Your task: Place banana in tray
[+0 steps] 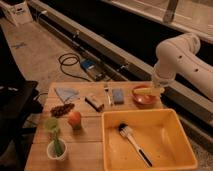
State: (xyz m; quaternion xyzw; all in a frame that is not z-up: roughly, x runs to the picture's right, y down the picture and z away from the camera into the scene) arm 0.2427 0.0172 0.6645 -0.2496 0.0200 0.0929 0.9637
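The banana (148,91), a short pale-yellow piece, is level, in view over the small orange bowl (142,99) at the table's back right. My gripper (159,87) is at the lower end of the white arm, right at the banana's right end. Whether it touches or holds the banana I cannot tell. The tray (150,114), a big deep yellow bin, stands just in front of the bowl at the table's front right. A white-handled brush (134,144) lies inside it.
On the wooden table (87,142) lie a blue sponge (118,95), a brown-and-tan block (94,102), a blue cloth (66,93), a dark snack heap (62,109) and an orange fruit (75,119). A white cup with a green plant (56,147) stands front left. Cables lie on the floor behind.
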